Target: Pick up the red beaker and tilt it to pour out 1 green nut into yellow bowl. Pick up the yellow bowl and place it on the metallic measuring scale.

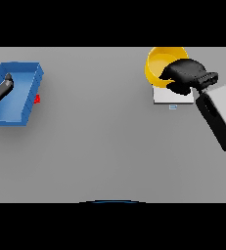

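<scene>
Blue bin far left, yellow bowl and scale far right on grey counter [100, 146].
Left hand [2, 88] over blue bin [16, 110], fingers unclear; red beaker [36, 99] peeks beside bin. Right hand [185, 74] fingers curled on yellow bowl [156, 61] rim above scale [170, 97]; its small label is unreadable.

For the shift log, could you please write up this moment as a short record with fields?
yellow bowl: above the metallic measuring scale, overlapping its far edge; contact cannot be told
right hand: fingers curled over the bowl's near right rim
left hand: over the blue bin at the table's left; fingers unclear
red beaker: only a red sliver shows at the bin's right wall
green nut: not visible
table: grey
</scene>
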Robot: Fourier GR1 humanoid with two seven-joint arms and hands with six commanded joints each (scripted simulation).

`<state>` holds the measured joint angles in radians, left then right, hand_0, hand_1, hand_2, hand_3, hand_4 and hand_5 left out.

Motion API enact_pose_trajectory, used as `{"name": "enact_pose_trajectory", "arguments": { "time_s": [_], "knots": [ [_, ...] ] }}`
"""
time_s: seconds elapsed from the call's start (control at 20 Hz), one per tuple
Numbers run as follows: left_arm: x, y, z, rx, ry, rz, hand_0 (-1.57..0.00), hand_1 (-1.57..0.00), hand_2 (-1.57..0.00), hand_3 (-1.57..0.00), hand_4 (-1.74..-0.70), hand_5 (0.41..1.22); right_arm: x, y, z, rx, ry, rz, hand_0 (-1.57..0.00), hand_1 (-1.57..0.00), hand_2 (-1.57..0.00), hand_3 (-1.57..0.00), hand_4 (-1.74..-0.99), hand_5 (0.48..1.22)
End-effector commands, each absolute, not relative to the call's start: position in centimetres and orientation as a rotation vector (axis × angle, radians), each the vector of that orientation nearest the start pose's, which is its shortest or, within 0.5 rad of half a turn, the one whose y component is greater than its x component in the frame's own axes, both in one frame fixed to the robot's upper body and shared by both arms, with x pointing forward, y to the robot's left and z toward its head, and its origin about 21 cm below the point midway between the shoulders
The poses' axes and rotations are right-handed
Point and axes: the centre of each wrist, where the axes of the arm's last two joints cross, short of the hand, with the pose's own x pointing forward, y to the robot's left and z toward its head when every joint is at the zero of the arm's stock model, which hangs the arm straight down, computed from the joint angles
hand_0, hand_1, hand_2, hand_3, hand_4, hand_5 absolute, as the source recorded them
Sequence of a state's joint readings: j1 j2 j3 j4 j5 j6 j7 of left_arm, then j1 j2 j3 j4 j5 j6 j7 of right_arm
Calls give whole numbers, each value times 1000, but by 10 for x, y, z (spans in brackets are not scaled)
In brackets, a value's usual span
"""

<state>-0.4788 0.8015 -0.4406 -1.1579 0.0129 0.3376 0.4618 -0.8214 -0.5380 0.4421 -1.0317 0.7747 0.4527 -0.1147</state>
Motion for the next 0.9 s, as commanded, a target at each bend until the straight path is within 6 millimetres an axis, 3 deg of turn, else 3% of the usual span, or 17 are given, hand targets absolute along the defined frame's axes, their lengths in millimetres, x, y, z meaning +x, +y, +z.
{"name": "enact_pose_trajectory", "arguments": {
  "time_s": [0.0, 0.4, 0.55, 0.7, 0.85],
  "knots": [
    [343, 342, 84, 877, -1097, -444, 1, 1, 1, 1, -731, 696, 412, -232, 133, -679, -1176, 1737, -1571, -1571, -1508, -1171, -1741, 1221],
    [342, 344, 85, 877, -1095, -450, 1, 1, 1, 1, -722, 681, 425, -265, 98, -700, -1101, 1664, -1571, -1571, -1396, -1362, -1741, 1221],
    [342, 346, 87, 875, -1112, -444, 1, 1, 1, 1, -725, 676, 427, -270, 89, -687, -1114, 1645, -1571, -1571, -1379, -1331, -1741, 1221],
    [342, 343, 86, 877, -1106, -451, 1, 1, 1, 1, -726, 673, 428, -270, 79, -664, -1118, 1631, -1571, -1571, -1345, -1403, -1741, 1221],
    [340, 341, 84, 881, -1094, -460, 1, 1, 1, 1, -722, 668, 431, -267, 80, -662, -1119, 1619, -1464, -1571, -1335, -1451, -1741, 1221]
  ]
}}
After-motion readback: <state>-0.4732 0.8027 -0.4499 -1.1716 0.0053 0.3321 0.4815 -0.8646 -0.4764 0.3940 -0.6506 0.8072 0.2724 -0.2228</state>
